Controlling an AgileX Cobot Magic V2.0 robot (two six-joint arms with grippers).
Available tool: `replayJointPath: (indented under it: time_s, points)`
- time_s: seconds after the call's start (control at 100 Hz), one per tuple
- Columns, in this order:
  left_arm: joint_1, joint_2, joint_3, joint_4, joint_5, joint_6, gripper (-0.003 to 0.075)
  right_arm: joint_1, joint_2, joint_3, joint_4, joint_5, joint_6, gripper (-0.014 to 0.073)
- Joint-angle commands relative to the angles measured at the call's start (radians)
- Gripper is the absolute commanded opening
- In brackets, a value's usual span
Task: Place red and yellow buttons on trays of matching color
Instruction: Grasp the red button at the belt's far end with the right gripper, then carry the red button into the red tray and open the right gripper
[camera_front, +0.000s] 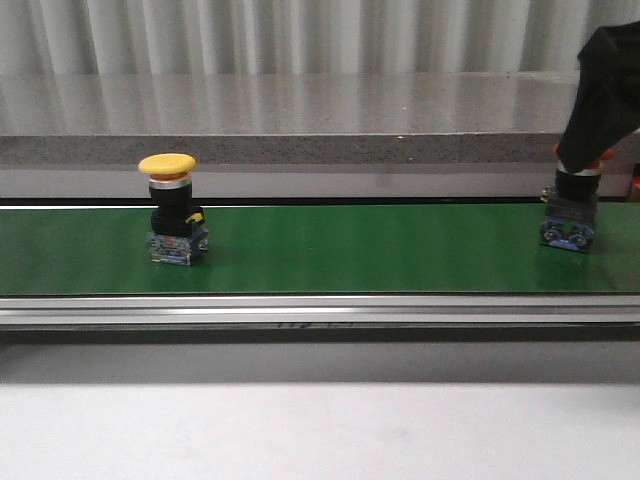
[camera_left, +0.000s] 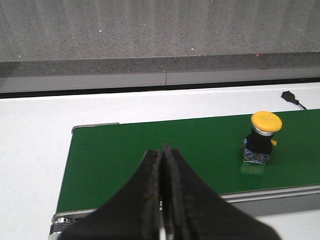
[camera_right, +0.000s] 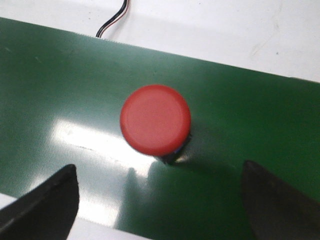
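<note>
2 push-buttons stand upright on the green conveyor belt (camera_front: 340, 250) in the front view: the yellow button (camera_front: 170, 210) toward the left, the red button (camera_front: 570, 215) at the far right, well apart. The right pincer (camera_front: 590, 150) hangs directly over the red one, its black housing hiding the cap; no trays show in any view.

From the left wrist view, the left pincer (camera_left: 162, 200) is closed, fingers pressed together and holding nothing, over the near end of the belt. The yellow button (camera_left: 262, 137) sits off to the side, untouched — broad cap on a narrow black neck and a small clear-and-blue base.

From the right wrist view, the red button (camera_right: 156, 122) lies between the spread fingers (camera_right: 45, 200) of the right pincer, which is open and not touching it.

Each button looks rigid, light and top-heavy, with a smooth plastic cap that would likely slip. The better hold is probably on the neck or squarish body below the cap — a sideways nudge could tip it on the slick belt.
</note>
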Motion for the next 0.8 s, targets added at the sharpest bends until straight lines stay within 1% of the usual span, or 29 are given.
replayJointPath:
  time_s: [0.0, 0.1, 0.24, 0.29, 0.34, 0.39, 0.44, 0.46, 0.51, 0.56, 0.63, 0.71, 0.79]
  points:
    - [-0.007, 0.007, -0.025, -0.016, -0.068, -0.003, -0.002, 0.002, 0.032, -0.057, -0.012, -0.07, -0.007, 0.0645]
    - [-0.007, 0.007, -0.025, -0.016, -0.068, -0.003, -0.002, -0.001, 0.093, -0.085, -0.034, -0.093, -0.007, 0.0645]
    - [-0.007, 0.007, -0.025, -0.016, -0.068, -0.003, -0.002, -0.032, 0.155, -0.113, -0.034, -0.096, -0.006, 0.0645]
    - [-0.007, 0.007, -0.025, -0.016, -0.068, -0.003, -0.002, -0.044, 0.167, -0.117, -0.034, -0.093, -0.006, 0.063]
    - [-0.007, 0.007, -0.025, -0.016, -0.068, -0.003, -0.002, -0.055, 0.171, -0.117, -0.034, -0.083, -0.006, 0.058]
    - [-0.007, 0.007, -0.025, -0.016, -0.068, -0.003, -0.002, -0.066, 0.171, -0.117, -0.034, -0.072, -0.006, 0.0496]
    - [-0.007, 0.007, -0.025, -0.016, -0.068, -0.003, -0.002, -0.072, 0.169, -0.123, -0.034, -0.061, -0.006, 0.0372]
    - [-0.007, 0.007, -0.025, -0.016, -0.068, -0.003, -0.002, -0.076, 0.168, -0.127, -0.034, -0.054, -0.006, 0.0339]
    - [-0.007, 0.007, -0.025, -0.016, -0.068, -0.003, -0.002, -0.078, 0.167, -0.142, -0.034, -0.033, -0.006, 0.0218]
    - [-0.007, 0.007, -0.025, -0.016, -0.068, -0.003, -0.002, -0.078, 0.167, -0.163, -0.034, -0.005, -0.006, 0.0145]
    - [-0.007, 0.007, -0.025, -0.016, -0.068, -0.003, -0.002, -0.078, 0.166, -0.204, -0.034, 0.04, -0.006, 0.0101]
    - [-0.007, 0.007, -0.025, -0.016, -0.068, -0.003, -0.002, -0.091, 0.168, -0.272, -0.038, 0.097, -0.006, 0.0101]
    - [-0.007, 0.007, -0.025, -0.016, -0.068, -0.003, -0.002, -0.126, 0.169, -0.341, -0.038, 0.145, -0.006, 0.0101]
